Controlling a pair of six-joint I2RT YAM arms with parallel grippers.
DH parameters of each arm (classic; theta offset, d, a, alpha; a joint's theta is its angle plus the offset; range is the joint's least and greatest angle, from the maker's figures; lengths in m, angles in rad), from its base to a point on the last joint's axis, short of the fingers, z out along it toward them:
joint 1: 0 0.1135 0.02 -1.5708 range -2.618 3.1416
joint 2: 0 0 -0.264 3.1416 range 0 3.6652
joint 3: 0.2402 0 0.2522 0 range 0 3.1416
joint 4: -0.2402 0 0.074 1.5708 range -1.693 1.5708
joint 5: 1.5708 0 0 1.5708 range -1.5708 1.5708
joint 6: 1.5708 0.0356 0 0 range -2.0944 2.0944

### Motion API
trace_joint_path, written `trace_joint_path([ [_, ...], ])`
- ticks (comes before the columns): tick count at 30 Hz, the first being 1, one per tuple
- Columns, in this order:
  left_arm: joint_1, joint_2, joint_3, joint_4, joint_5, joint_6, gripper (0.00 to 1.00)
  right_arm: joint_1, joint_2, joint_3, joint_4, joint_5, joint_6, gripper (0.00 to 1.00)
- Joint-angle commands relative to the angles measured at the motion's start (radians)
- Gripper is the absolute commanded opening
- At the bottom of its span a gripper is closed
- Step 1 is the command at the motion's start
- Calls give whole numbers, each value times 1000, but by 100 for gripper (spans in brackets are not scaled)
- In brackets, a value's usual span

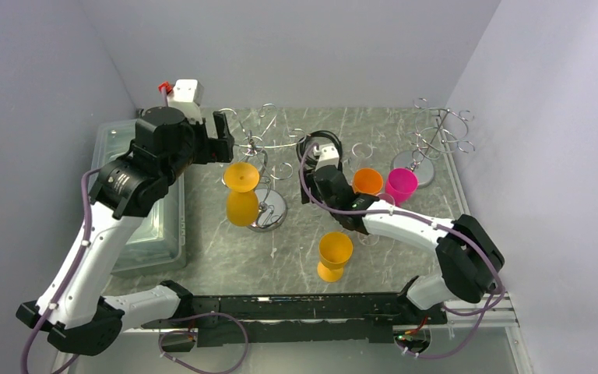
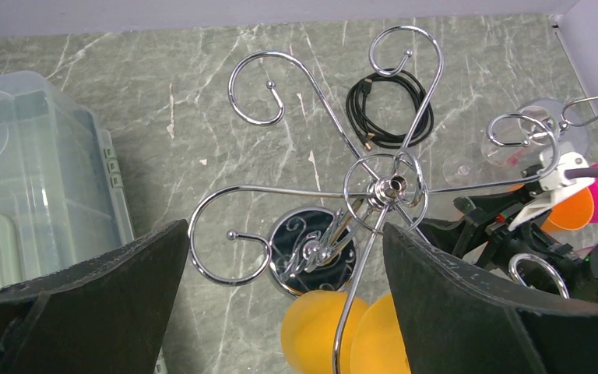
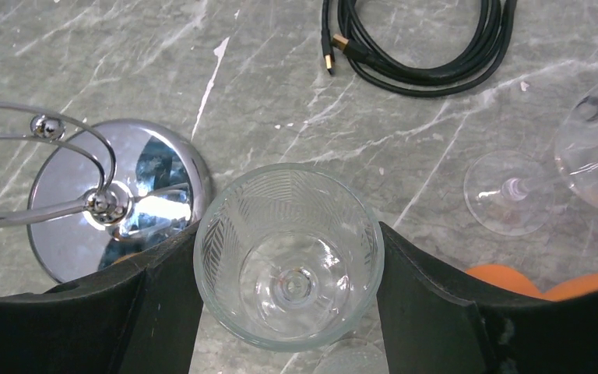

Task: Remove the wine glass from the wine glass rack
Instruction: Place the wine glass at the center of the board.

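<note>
The wine glass rack (image 1: pixel 269 140) stands mid-table on its mirror disc base (image 2: pixel 311 249), its curled chrome arms spreading from a hub (image 2: pixel 389 187). A yellow wine glass (image 1: pixel 241 195) hangs from one arm. My left gripper (image 2: pixel 284 257) hovers open above the rack with nothing between its fingers. My right gripper (image 3: pixel 288 257) is shut on a clear patterned wine glass (image 3: pixel 288 249), held rim up just to the right of the rack base (image 3: pixel 117 202) and apart from the arms.
A clear plastic bin (image 1: pixel 144 226) sits at the left. A second yellow glass (image 1: pixel 335 253), an orange cup (image 1: pixel 367 181), a pink cup (image 1: pixel 401 185), a clear glass standing upright, a black cable (image 3: pixel 420 54) and a smaller rack (image 1: pixel 436 132) surround the spot.
</note>
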Motion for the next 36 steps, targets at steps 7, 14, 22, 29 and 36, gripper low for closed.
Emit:
trace_joint_path([
  [7, -4, 42, 45, 69, -44, 19, 100, -89, 12, 98, 61, -79, -23, 61],
  [14, -2, 46, 22, 126, -82, 79, 99, -127, 91, 152, 76, -128, -34, 60],
  [22, -2, 7, -27, 203, -92, 134, 99, -168, 137, 151, 114, -170, -37, 59],
  [29, -2, -6, -51, 223, -89, 166, 99, -172, 157, 115, 167, -192, -38, 59],
  [36, -2, -14, -56, 234, -94, 183, 99, -172, 201, 118, 198, -198, -45, 59],
])
